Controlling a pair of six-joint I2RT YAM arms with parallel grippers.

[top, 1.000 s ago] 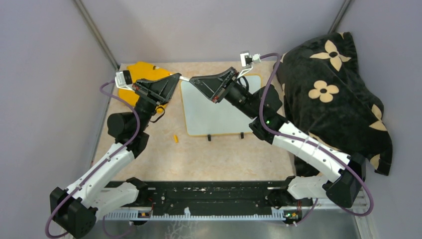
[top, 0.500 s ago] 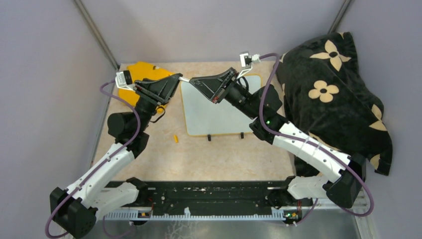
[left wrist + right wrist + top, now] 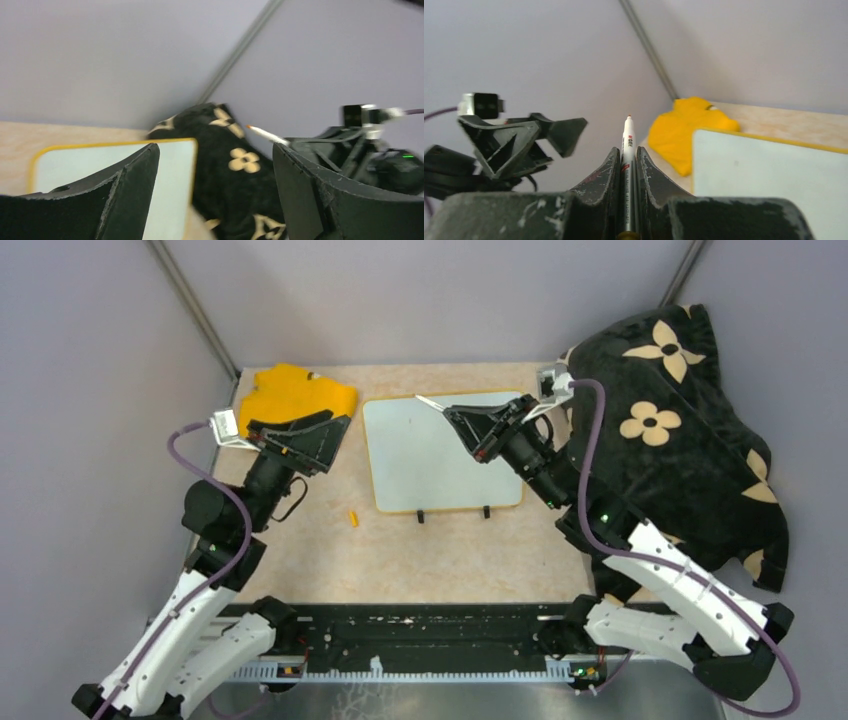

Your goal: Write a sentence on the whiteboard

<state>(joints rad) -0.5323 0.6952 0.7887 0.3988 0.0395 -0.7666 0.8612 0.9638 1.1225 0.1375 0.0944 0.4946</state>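
**Inspector:** White marker (image 3: 627,137), tip bare, is pinched between the pressed-together fingers of the right pincer (image 3: 449,412) and points forward, away from it. The left pincer (image 3: 214,160) stands spread wide and holds nothing.

**Clerk:** And the whiteboard (image 3: 430,465)?

**Inspector:** It lies flat on the table beneath the right pincer, and off to the right of the left one. No writing shows on it. In my judgement the lettering has not begun.

**Clerk:** Hazards?

**Inspector:** Three.
- Much of the barrel sticks out ahead of the fingers, so pressure at the tip may lever the marker askew or push it back through the grip.
- Nothing holds the board, so a firm stroke could shove it along the table.
- A black flowered cloth (image 3: 670,420) is heaped close behind the right pincer, beside its arm, and the cable might catch there.

**Clerk:** Containers?

**Inspector:** None in view: no box, tray or cup. A small orange cap (image 3: 352,518) lies loose on the table on the near side of the left pincer. A yellow cloth (image 3: 295,395) lies just beyond that pincer.
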